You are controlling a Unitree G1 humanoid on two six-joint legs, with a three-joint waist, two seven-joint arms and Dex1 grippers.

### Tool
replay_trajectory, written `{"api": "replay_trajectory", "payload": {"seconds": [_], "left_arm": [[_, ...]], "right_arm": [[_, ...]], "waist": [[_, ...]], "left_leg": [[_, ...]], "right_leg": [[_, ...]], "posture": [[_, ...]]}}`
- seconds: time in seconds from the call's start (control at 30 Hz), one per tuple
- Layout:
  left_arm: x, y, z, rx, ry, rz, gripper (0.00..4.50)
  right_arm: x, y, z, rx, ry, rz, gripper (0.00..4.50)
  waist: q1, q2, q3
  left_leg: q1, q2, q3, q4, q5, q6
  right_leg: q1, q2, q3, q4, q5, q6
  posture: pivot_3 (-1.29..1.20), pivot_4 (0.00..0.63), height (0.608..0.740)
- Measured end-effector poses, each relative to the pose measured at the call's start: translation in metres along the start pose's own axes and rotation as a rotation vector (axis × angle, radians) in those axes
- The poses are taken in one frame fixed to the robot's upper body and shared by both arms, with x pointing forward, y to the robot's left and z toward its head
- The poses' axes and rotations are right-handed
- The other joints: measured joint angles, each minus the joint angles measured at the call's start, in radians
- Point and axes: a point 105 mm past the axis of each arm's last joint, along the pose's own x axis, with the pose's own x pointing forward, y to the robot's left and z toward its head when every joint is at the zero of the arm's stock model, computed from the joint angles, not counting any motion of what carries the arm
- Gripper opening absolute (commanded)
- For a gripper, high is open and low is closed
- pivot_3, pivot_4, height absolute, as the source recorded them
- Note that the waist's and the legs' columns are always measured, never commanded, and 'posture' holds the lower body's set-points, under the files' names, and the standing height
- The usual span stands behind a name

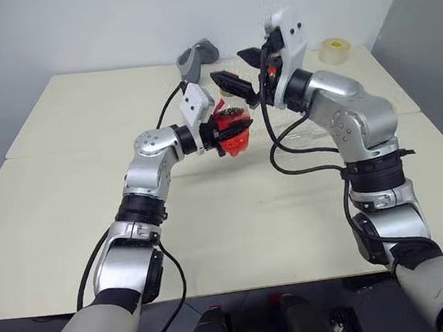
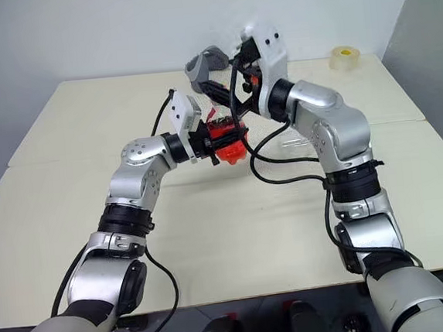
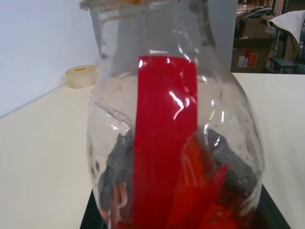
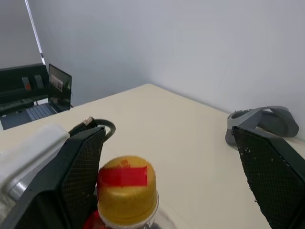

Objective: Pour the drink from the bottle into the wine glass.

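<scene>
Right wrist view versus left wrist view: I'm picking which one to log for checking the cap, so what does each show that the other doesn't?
Right wrist view alone: the bottle's yellow cap with its red tape, flanked by the right claw with its fingers spread open, plus a grey stand and a laptop.

Left wrist view alone: the bottle's clear body up close with its red strip, a tape roll, and cardboard boxes.

Both: the bottle and the cream table.

head pair looks down over the table (image 1: 53, 196), both wrist cameras sit tight on the bottle (image 3: 174, 143), sharing it.
</scene>
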Motion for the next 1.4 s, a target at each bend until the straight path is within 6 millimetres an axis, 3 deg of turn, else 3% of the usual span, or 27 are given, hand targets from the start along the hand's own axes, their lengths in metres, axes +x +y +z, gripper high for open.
{"api": "replay_trajectory", "payload": {"seconds": [0.7, 0.8, 1.07, 1.23, 1.4], "left_arm": [[0.002, 0.001, 0.003, 0.008, -0.010, 0.000, 1.24], [0.002, 0.001, 0.003, 0.009, -0.011, 0.000, 1.24], [0.001, 0.003, 0.003, 0.011, -0.011, 0.022, 1.24], [-0.009, -0.003, 0.000, 0.010, -0.011, 0.024, 1.19], [-0.037, -0.025, -0.002, -0.017, 0.009, -0.036, 1.17]], "right_arm": [[0.002, 0.011, -0.008, 0.015, 0.034, 0.062, 4.50], [0.002, 0.010, -0.011, 0.030, 0.041, 0.062, 3.93], [0.004, 0.016, -0.012, 0.052, 0.033, 0.100, 1.27], [0.006, 0.025, -0.015, 0.044, 0.049, 0.155, 1.28], [0.001, 0.049, -0.020, 0.058, 0.063, 0.347, 1.28]], "waist": [[0.000, 0.000, 0.000], [0.000, 0.000, 0.000], [-0.001, 0.000, 0.000], [-0.008, 0.000, 0.000], [-0.021, 0.000, 0.000]], "left_leg": [[0.000, 0.000, 0.000, 0.000, 0.000, 0.000], [0.000, 0.000, 0.000, 0.000, 0.000, 0.000], [0.000, 0.000, 0.000, 0.000, 0.000, 0.000], [0.000, 0.000, 0.000, 0.000, 0.000, 0.000], [0.000, 0.001, -0.001, -0.001, 0.000, 0.000]], "right_leg": [[0.000, 0.000, 0.000, 0.000, 0.000, 0.000], [0.000, 0.000, 0.000, 0.000, 0.000, 0.000], [0.000, 0.000, 0.000, 0.000, 0.000, 0.000], [0.000, 0.000, 0.000, 0.000, 0.000, 0.000], [0.000, 0.000, -0.001, 0.000, 0.000, 0.000]], "posture": [[0.00, 0.150, 0.740], [0.00, 0.150, 0.740], [0.00, 0.150, 0.740], [0.00, 0.150, 0.740], [0.00, 0.150, 0.740]]}}
